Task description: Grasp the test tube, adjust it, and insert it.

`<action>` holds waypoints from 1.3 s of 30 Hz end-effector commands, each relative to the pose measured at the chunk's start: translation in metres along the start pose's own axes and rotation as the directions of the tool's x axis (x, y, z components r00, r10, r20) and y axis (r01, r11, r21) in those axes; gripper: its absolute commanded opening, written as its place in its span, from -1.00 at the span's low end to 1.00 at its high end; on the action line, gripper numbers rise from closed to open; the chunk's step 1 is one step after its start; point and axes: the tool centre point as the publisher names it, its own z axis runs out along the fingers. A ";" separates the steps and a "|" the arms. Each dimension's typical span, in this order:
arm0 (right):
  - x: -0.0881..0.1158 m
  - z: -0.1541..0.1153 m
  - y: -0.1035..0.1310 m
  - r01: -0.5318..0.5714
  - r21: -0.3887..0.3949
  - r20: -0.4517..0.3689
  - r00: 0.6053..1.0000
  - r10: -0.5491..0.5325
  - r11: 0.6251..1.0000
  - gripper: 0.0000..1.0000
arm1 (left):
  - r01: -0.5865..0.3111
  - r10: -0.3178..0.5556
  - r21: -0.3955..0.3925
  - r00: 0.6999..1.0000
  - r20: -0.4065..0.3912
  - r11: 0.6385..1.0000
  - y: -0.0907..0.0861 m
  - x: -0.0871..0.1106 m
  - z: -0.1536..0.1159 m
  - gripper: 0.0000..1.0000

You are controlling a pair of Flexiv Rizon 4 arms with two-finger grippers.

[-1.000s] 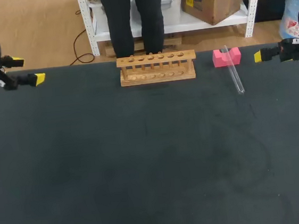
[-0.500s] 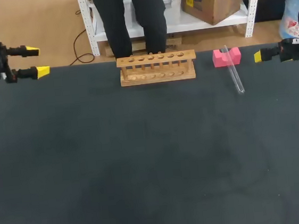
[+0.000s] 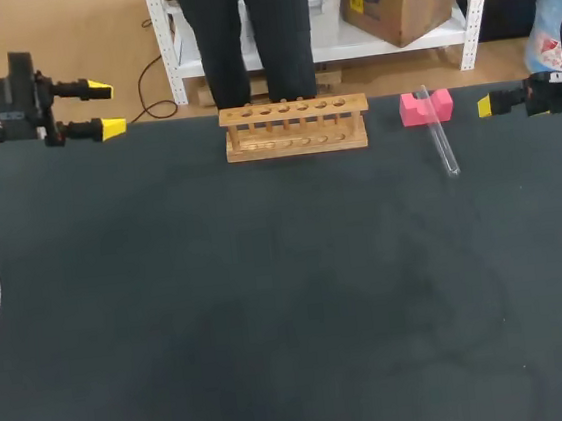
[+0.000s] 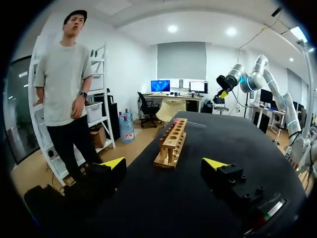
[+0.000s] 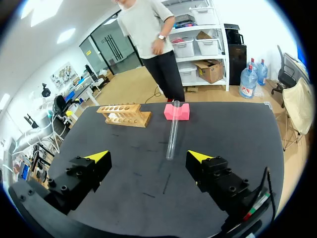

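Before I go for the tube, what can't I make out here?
Head view: right gripper shows one yellow tip; the other is just a sliver under the gripper body.
Head view: the clear test tube fades at its far end against the pink block.
Left wrist view: tube too small beyond the rack.

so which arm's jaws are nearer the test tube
The right arm. The test tube, one end resting on the pink block, lies ahead of its open jaws; the left arm is across the table, beyond the wooden rack.
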 end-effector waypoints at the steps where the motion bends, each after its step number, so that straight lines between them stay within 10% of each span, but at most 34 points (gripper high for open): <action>1: 0.000 -0.002 0.001 0.000 0.005 -0.001 1.000 0.000 1.000 1.00 | 0.002 -0.003 -0.021 1.000 -0.021 1.000 -0.003 -0.004 0.005 1.00; 30: -0.001 0.001 0.002 0.019 0.011 -0.012 1.000 -0.019 1.000 1.00 | 0.002 -0.003 -0.021 1.000 -0.021 1.000 -0.003 -0.004 0.005 1.00; 39: -0.012 0.027 0.024 0.136 0.362 -0.049 0.991 -0.127 0.922 1.00 | 0.002 -0.003 -0.021 1.000 -0.021 1.000 -0.003 -0.004 0.005 1.00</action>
